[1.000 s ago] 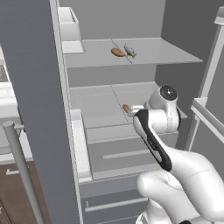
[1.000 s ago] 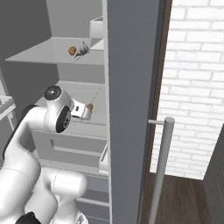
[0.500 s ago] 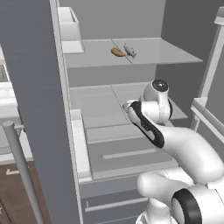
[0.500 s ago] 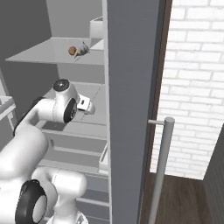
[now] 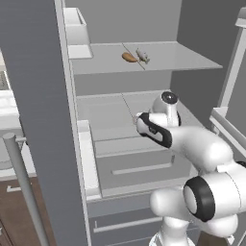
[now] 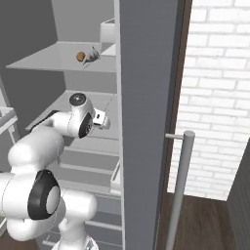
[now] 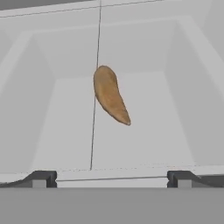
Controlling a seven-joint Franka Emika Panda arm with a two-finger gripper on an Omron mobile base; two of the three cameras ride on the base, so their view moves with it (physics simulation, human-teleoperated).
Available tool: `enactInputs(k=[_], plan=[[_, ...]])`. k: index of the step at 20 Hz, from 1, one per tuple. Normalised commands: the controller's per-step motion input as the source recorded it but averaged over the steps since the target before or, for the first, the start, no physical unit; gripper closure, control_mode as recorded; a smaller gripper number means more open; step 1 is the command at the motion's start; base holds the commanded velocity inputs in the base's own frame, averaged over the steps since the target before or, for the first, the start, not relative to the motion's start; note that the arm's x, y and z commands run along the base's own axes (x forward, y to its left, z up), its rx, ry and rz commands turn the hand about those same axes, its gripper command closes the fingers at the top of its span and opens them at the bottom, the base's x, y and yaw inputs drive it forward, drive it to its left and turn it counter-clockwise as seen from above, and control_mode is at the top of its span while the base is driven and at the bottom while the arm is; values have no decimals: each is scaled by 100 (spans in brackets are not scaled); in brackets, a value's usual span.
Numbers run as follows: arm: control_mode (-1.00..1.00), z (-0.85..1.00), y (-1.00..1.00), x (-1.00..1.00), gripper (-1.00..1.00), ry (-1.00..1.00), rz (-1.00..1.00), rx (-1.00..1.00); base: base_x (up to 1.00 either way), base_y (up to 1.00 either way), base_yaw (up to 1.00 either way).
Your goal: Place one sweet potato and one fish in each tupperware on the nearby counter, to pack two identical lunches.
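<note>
The arm is reaching into an open fridge [image 5: 144, 144], its gripper [image 7: 109, 178] lying over the middle shelf [image 5: 110, 108] with the jaws spread wide and nothing between them — in the hand view the two dark fingertips [image 7: 41, 178] are sitting far apart at the bottom of the picture. Ahead of them a sweet potato [image 7: 110, 94] is lying on the pale shelf floor, a curved orange-brown tuber with its thicker end farther from the hand and its pointed end nearer; it is lying apart from the fingertips, roughly in line with the gap between them. On the upper shelf [image 5: 163, 60], in the left base view, a second sweet potato [image 5: 129, 57] is lying just beside a small grey fish [image 5: 142, 56] — the right base view is showing the same pair, second sweet potato [image 6: 80, 56] next to fish [image 6: 91, 56]. The fridge door [image 6: 146, 97] is standing open in the foreground, with its silver bar handle [image 6: 178, 188] in front of a white brick wall [image 6: 219, 88].
</note>
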Motion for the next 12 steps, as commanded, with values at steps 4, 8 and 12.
enactInputs(k=[4, 8, 12], plan=[[-100, -12, 0, 39, -100, 0, 3, 0, 0, 0, 0], [-100, -12, 0, 42, -100, 0, 2, 0, 0, 0, 0], [-100, -16, 0, 46, -100, 0, 2, 0, 0, 0, 0]])
